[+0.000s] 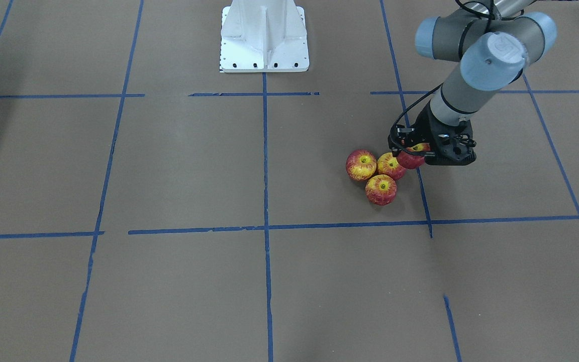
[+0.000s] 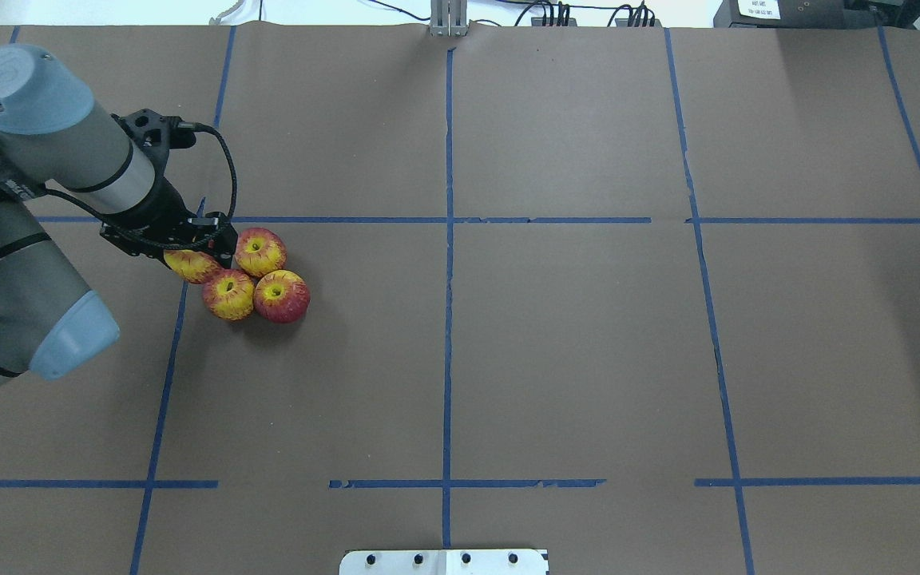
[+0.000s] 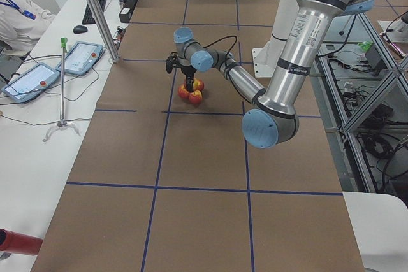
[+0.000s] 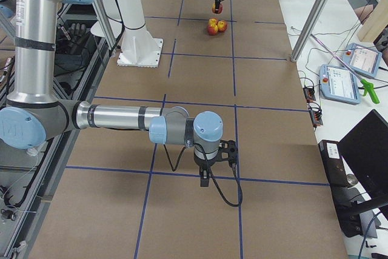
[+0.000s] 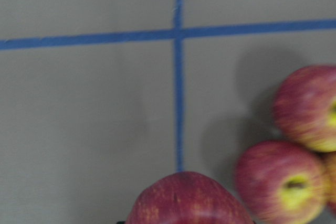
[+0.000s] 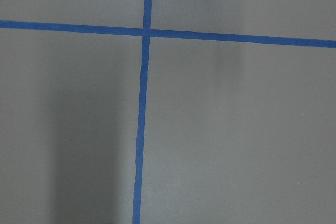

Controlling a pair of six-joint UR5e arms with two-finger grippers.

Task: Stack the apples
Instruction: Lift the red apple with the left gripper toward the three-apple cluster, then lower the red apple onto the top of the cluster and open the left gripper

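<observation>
Gripping one apple (image 1: pixel 412 160), left jaws hang near three clustered apples (image 1: pixel 381 189); right jaws empty, whether open or closed unclear.

Robotics lab. Under my left gripper (image 1: pixel 412 155): table (image 2: pixel 572 359) papered brown, marked off in blue tape grid (image 2: pixel 447 319). Behind gripper: white bolted arm base (image 1: pixel 264 45). Beyond gripper, past table edge: white bench with teach pendants (image 3: pixel 80 57), mouse (image 3: pixel 80 29), operator in white (image 3: pixel 16 17). Aluminium post (image 3: pixel 95 11) beside pendants. Cables (image 2: pixel 588 14) along that edge.
</observation>
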